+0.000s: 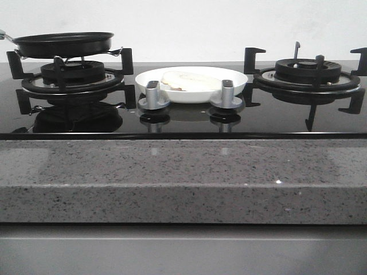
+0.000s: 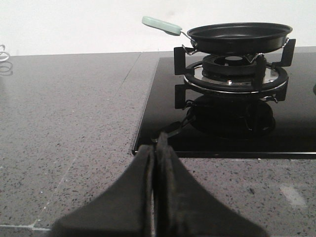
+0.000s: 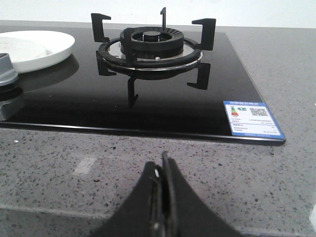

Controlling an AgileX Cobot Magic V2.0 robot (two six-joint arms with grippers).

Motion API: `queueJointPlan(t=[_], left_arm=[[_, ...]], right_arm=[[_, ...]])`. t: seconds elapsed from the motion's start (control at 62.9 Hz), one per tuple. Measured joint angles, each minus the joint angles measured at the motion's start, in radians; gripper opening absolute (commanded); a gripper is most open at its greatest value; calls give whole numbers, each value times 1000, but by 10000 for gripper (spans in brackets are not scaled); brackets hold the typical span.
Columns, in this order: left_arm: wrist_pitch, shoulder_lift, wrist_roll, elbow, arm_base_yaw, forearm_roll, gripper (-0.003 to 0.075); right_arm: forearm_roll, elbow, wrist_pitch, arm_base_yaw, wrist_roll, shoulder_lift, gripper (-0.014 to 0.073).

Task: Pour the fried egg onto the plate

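Grey speckled stone makes the tabletop [image 1: 172, 172], and it fills the near part of the front view, with a black glass hob [image 1: 183, 123] set into it behind. Nearest to the cameras are the two pincers, both resting low over the stone in front of the hob. The left pincer [image 2: 156, 148] has its fingers pressed together with nothing between them, and the right pincer [image 3: 163, 170] is closed in the same way and also empty. I think they are parked there because no grasp is needed now.

A little further, two silver knobs [image 1: 153, 94] stand at the middle of the hob. Just behind them sits the plate [image 1: 192, 83], between the two burners, and the fried egg [image 1: 186, 80] lies flat on it, slightly toward the left side. So the task looks finished to me.

On the left burner [image 2: 229, 74] the black frying pan [image 2: 239, 35] stands level on the supports, its pale green handle [image 2: 162, 25] pointing away to the side; it seems empty, though its floor is hardly visible. The right burner [image 3: 150, 47] carries nothing. Behind everything is a plain white wall [image 1: 183, 23].
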Motion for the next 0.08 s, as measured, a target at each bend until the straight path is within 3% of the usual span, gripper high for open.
queueJointPlan(t=[0.079], left_arm=[[0,0,0,0,0,0,-20]], right_arm=[[0,0,-2,0,0,0,-69]])
